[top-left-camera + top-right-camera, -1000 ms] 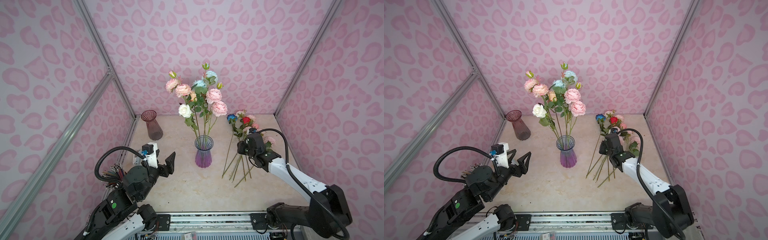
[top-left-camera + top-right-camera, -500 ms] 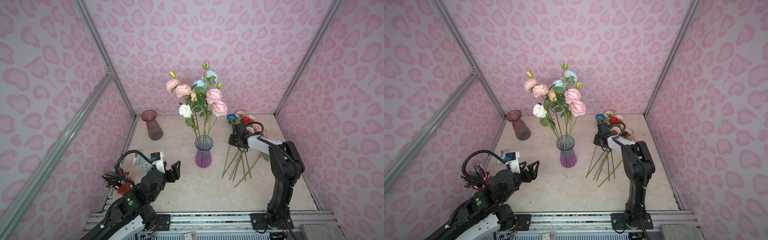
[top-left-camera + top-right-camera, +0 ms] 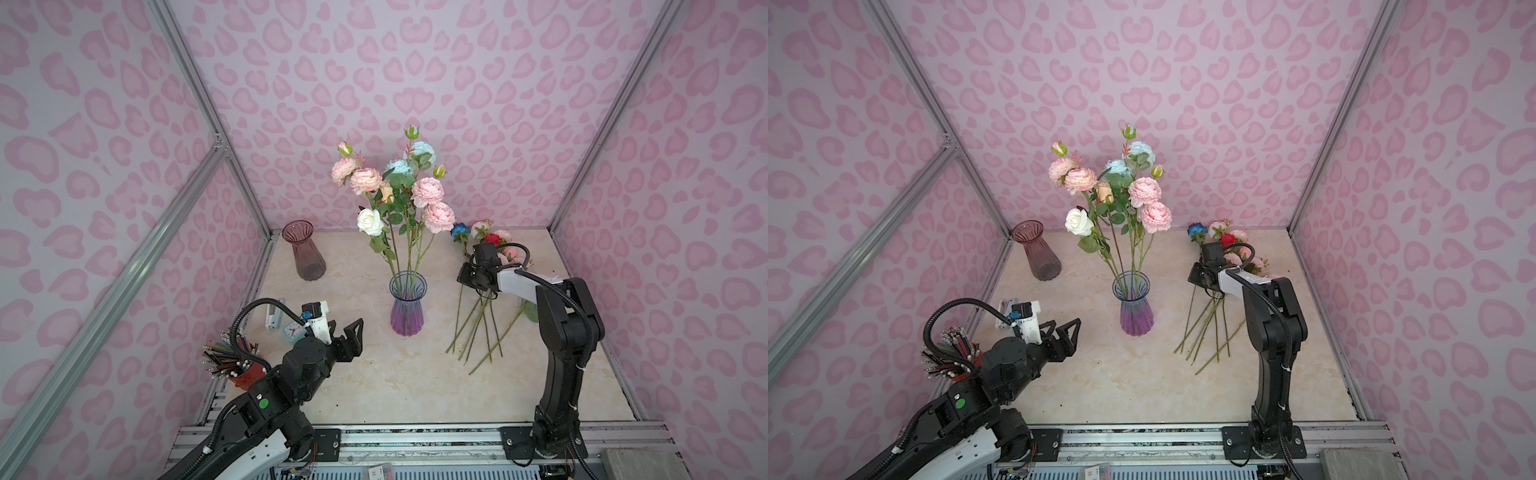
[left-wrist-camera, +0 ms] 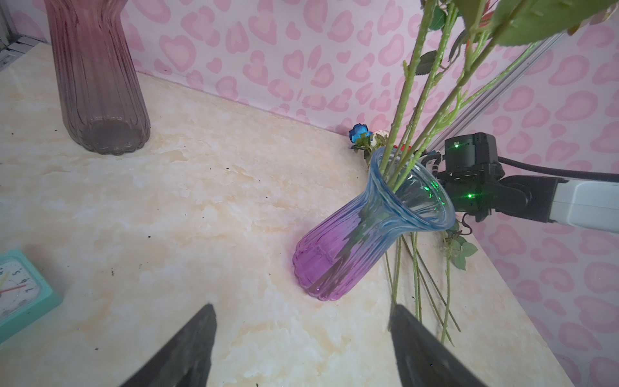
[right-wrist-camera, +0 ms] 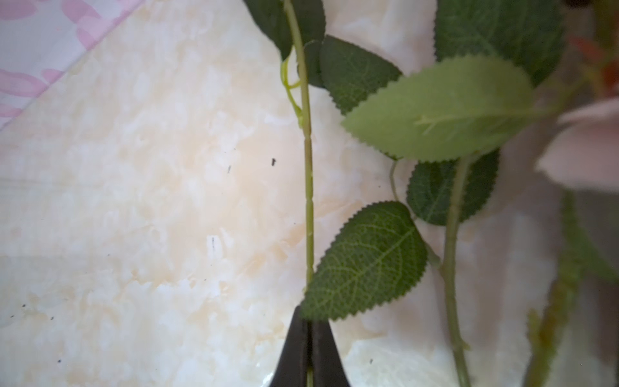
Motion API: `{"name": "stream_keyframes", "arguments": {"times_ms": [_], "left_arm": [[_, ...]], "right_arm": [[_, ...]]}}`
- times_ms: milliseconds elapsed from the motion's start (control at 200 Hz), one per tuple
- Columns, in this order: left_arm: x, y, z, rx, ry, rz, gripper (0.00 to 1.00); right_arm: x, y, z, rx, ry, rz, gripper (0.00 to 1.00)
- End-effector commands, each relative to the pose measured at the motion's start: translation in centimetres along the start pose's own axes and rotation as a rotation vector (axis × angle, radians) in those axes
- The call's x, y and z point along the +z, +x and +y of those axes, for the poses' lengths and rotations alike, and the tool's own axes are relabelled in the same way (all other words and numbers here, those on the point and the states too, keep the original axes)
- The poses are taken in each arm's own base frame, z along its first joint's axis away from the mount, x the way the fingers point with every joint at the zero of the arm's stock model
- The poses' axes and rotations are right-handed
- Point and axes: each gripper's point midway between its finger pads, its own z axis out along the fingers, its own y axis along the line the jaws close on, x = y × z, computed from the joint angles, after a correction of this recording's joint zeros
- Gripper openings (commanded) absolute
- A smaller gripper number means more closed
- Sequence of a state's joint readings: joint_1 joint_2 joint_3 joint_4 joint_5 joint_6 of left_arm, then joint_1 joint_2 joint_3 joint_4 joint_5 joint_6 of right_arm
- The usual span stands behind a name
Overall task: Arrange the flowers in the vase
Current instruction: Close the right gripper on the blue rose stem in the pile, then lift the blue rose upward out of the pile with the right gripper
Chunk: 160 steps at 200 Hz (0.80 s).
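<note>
The ribbed vase [image 3: 406,309], blue at the rim and purple below, stands mid-table holding several flowers [image 3: 392,187]: pale pink, white and light blue. More flowers [image 3: 478,320] lie on the table to its right, heads [image 3: 494,240] toward the back wall, among them a deep blue one [image 3: 459,230] and a red one. My right gripper [image 5: 310,323] is shut on one thin green stem [image 5: 308,207] at the left side of this pile, just below a leaf. In both top views the right wrist [image 3: 478,274] hovers low over the stems. My left gripper [image 4: 301,335] hangs open and empty, front-left of the vase [image 4: 351,248].
An empty maroon vase [image 3: 305,251] stands at the back left. A teal clock [image 3: 293,330], a white object [image 3: 274,313] and a red cup of pencils [image 3: 239,368] sit along the left edge. Pink patterned walls enclose three sides.
The right jaws have closed onto the stem, and the right arm has swung so its lower link stands upright. The left arm has shifted a little to the right, still open.
</note>
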<state>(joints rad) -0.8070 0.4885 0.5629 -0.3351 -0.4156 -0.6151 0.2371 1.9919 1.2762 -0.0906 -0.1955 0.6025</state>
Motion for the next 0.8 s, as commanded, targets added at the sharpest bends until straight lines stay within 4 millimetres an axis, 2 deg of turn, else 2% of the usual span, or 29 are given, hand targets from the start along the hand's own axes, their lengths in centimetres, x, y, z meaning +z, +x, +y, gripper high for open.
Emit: {"name": "stream_keyframes", "arguments": {"times_ms": [0,120,205,345,500,600,680,795], "left_arm": [[-0.1,-1.1,-0.8,-0.008,0.027,-0.036,0.83],[-0.3,-1.2,-0.8,-0.022,0.032,-0.041,0.83],[-0.5,-1.5,-1.0,-0.044,0.049,-0.051,0.83],[-0.6,-1.4,-0.9,-0.086,0.059,-0.064,0.83],[-0.4,0.2,0.2,-0.165,0.045,-0.043,0.83],[-0.5,0.9,0.6,-0.229,0.058,-0.048,0.83],[-0.5,1.2,1.3,-0.268,0.049,-0.066,0.84],[-0.9,1.2,1.9,-0.290,0.048,-0.091,0.84]], "right_arm": [[-1.9,-1.4,3.2,0.003,-0.156,-0.060,0.00],[-6.4,-2.9,5.5,0.002,-0.260,-0.161,0.00],[-10.5,-3.6,6.9,-0.008,-0.329,-0.237,0.00],[-17.3,-2.9,7.5,-0.057,-0.348,-0.371,0.00],[-25.7,-2.0,8.1,-0.139,-0.340,-0.609,0.00],[-30.5,-1.4,8.6,-0.159,-0.371,-0.759,0.00],[-33.8,-1.1,9.8,-0.177,-0.425,-0.848,0.00],[-38.3,-0.7,12.8,-0.241,-0.537,-0.956,0.00]]}}
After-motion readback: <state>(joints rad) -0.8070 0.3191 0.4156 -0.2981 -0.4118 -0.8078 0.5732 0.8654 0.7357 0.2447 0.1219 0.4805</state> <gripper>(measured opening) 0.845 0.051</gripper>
